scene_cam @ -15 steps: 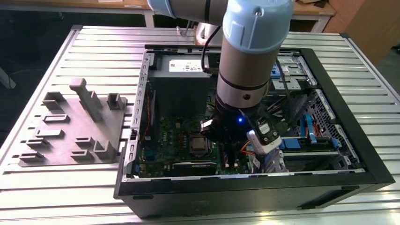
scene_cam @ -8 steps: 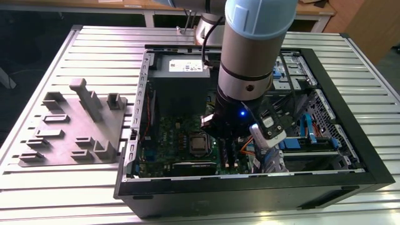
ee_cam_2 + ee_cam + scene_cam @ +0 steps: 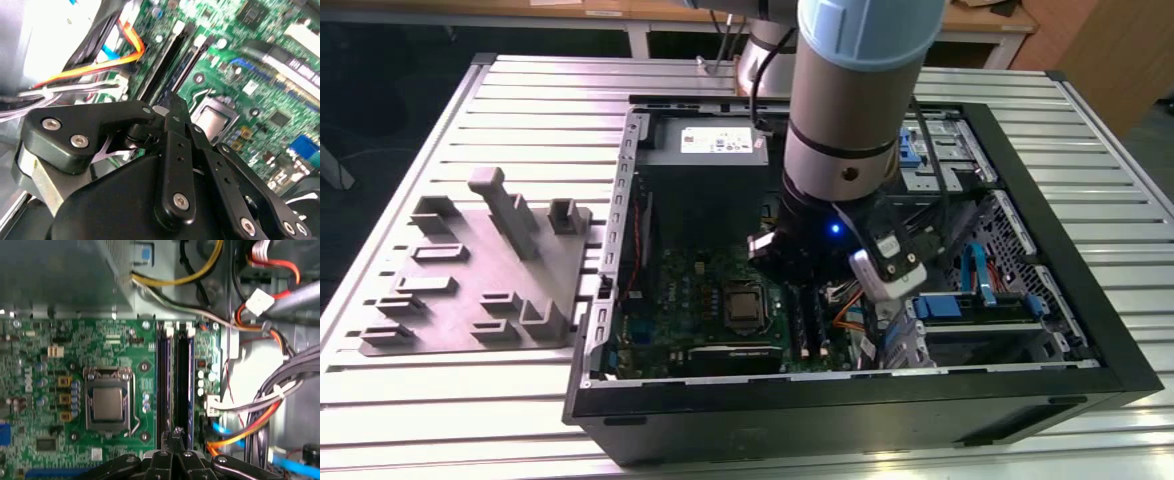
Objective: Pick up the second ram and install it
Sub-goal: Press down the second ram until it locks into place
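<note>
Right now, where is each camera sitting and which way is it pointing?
Exterior view: off the arm, above and in front of the open computer case, looking down into it; the arm and end effector show over the motherboard.
First wrist view: on the arm, facing straight down at the motherboard; end effector at the frame's edge over the RAM slots.
Second wrist view: on the arm, looking obliquely past the end effector linkage.
Both wrist views share the CPU socket.

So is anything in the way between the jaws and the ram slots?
Nothing visible is. The gripper hangs right over one end of the two slots, and the cables lie off to the side.
</note>
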Robot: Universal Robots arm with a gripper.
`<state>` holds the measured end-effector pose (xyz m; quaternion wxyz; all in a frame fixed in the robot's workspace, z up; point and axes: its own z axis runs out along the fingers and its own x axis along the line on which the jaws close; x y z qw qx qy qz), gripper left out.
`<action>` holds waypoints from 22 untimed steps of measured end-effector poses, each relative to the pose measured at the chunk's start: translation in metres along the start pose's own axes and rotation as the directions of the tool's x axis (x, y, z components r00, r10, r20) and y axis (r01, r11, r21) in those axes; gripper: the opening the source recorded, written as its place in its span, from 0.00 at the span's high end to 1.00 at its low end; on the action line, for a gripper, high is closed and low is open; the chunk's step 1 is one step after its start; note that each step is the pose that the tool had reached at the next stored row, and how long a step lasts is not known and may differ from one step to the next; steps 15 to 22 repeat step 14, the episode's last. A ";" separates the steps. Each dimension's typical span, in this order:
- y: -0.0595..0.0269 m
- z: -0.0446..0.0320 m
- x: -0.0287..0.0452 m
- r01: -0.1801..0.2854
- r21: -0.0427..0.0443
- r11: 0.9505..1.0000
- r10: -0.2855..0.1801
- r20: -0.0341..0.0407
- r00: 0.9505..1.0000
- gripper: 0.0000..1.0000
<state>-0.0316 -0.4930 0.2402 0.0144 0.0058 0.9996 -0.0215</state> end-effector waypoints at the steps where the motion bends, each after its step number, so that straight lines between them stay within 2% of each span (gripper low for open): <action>1: 0.0038 -0.0001 0.0000 0.000 0.000 1.000 0.000 0.000 1.000 0.90; 5: 0.0146 -0.0004 0.0002 0.000 0.000 1.000 0.000 0.000 1.000 0.90; 22: 0.0149 -0.0016 0.0001 0.000 0.000 1.000 0.000 0.000 1.000 0.90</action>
